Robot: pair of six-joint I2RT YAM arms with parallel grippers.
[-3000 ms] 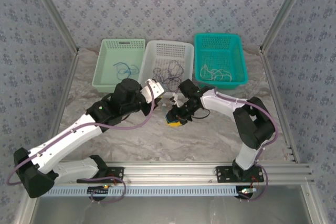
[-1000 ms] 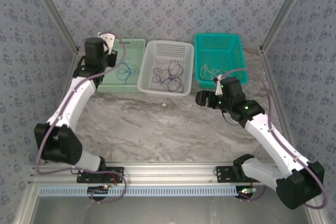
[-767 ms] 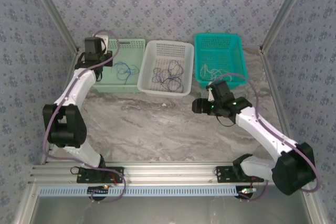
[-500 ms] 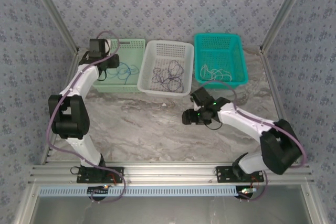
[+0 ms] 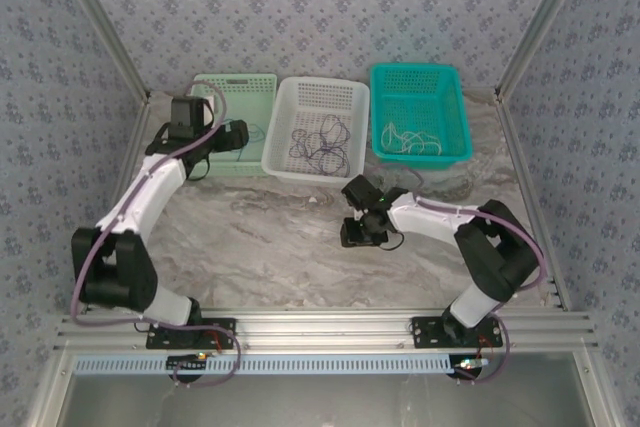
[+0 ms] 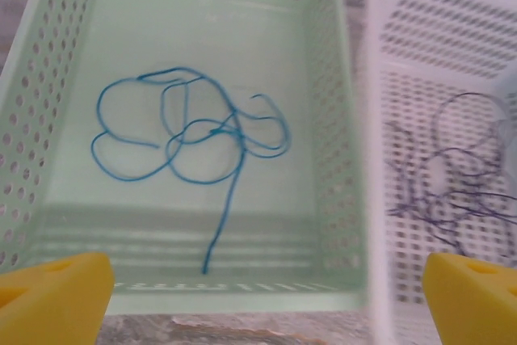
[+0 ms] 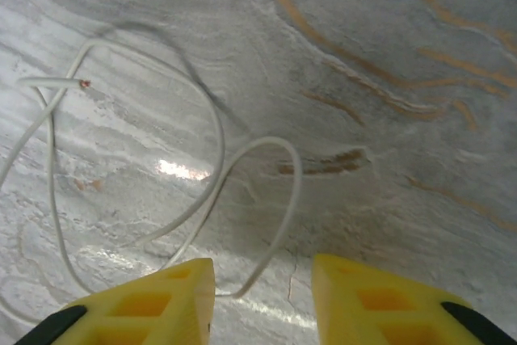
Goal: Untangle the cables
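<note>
A blue cable [image 6: 212,129] lies loose in loops on the floor of the pale green basket [image 6: 331,119]. My left gripper [image 6: 262,292] hovers at that basket's near rim [image 5: 232,135], open wide with nothing between its yellow fingertips [image 6: 52,296]. Dark purple cables [image 5: 320,142] lie tangled in the white basket [image 5: 315,92]. Whitish cables [image 5: 410,139] lie in the teal basket [image 5: 415,77]. Another whitish cable [image 7: 296,179] sprawls on the marble table. My right gripper [image 7: 262,300] is low over it [image 5: 357,234], jaws apart, with one loop of the cable lying between them.
The three baskets stand side by side at the back of the table. Patterned walls and metal frame posts close in the sides. The marble table top [image 5: 260,237] stretches between the arms in front of the baskets.
My left gripper has opened and moved down to the green basket, with the blue cable still inside. My right arm moved lower over the table, its jaws narrowing.
</note>
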